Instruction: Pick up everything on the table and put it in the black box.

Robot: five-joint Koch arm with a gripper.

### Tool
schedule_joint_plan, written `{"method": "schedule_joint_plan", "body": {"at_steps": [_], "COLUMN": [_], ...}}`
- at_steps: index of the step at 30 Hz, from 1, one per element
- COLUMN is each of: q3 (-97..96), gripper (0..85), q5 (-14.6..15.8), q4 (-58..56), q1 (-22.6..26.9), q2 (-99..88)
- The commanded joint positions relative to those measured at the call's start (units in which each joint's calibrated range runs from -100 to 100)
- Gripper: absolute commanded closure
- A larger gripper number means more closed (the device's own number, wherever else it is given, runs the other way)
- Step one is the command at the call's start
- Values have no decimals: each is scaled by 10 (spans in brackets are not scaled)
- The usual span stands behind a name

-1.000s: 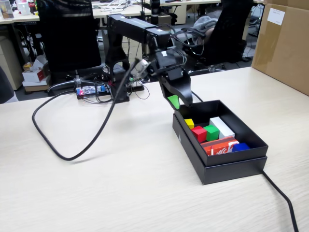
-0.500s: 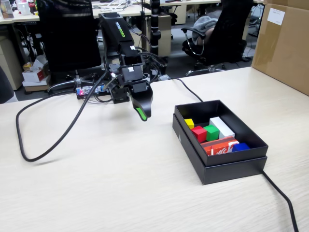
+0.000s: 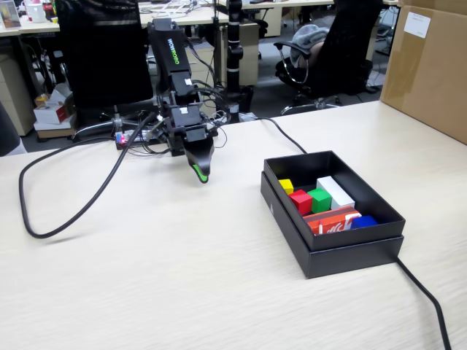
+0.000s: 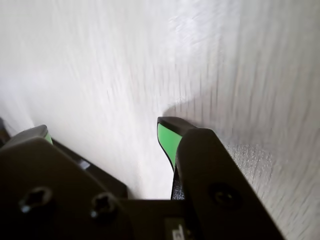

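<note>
Cubes (image 3: 301,200) lie in the black box (image 3: 332,248); arm folded, empty claw (image 3: 198,175) parted, pointing down.

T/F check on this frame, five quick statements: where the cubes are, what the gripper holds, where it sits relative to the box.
1. The red cube, yellow cube and green cube all lie inside the black box. True.
2. The gripper holds a cube. False: in the wrist view its jaws stand apart with only bare table between them.
3. The gripper hangs over the box. False: in the fixed view it is left of the box, above the table.
4. A white block lies in the box beside the green cube. True.
5. A black cable loops across the table. True.
</note>
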Motion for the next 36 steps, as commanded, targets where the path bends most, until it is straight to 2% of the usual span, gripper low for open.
{"method": "schedule_joint_plan", "body": {"at_steps": [1,10,14,36], "q3": [-25,-167,-177,-190], "gripper": [415,414,390,371], "q5": [-8,-30,-35,-59], "q4": [106,178,178,167], "q1": [-11,-15,-13,0], "q2": [-37,-115,-116,-106]}}
